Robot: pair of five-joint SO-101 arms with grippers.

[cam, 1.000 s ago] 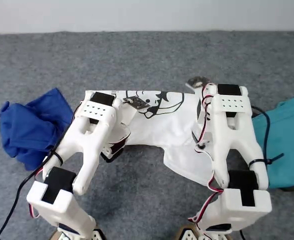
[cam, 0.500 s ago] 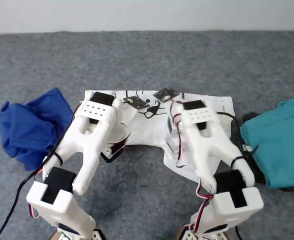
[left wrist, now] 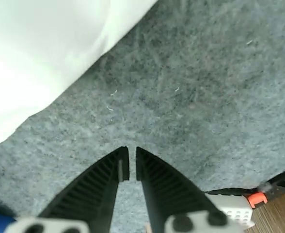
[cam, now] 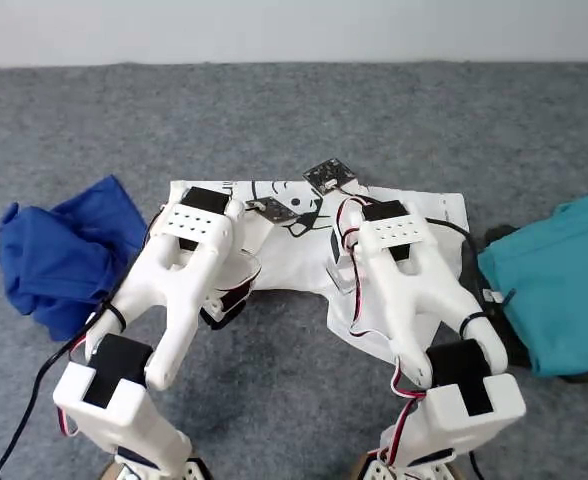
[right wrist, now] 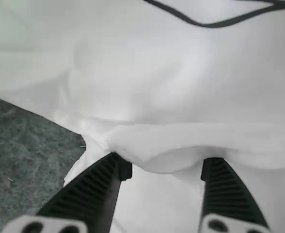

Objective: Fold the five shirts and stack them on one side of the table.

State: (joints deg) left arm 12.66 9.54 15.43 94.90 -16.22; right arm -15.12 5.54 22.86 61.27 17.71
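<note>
A grey felt-covered bench (cam: 294,110) is seen from above, bounded at its far edge by a pale wall (cam: 294,30). A wide band of bare felt is left between that wall and the shirts, and a smaller patch is left between the two arm bases at the near side.

A white shirt (cam: 304,255) is spread flat at the middle of the bench. Its long axis runs side to side, its far edge is straight, and its near edge is scooped inward. A black line drawing is carried on its far part. Which way the collar points cannot be told.

A teal shirt (cam: 564,290) is laid at the right side of the bench and is cut off by the picture's edge. A blue shirt (cam: 64,250) is crumpled at the left side, just apart from the white one.

The right arm (cam: 414,290) is stretched over the white shirt. The left arm (cam: 174,290) is placed at that shirt's left near edge.

The right gripper (right wrist: 166,167) is spread wide, with a raised fold of white cloth between its fingers. The left gripper (left wrist: 132,155) is pressed almost together over bare felt, with nothing held.
</note>
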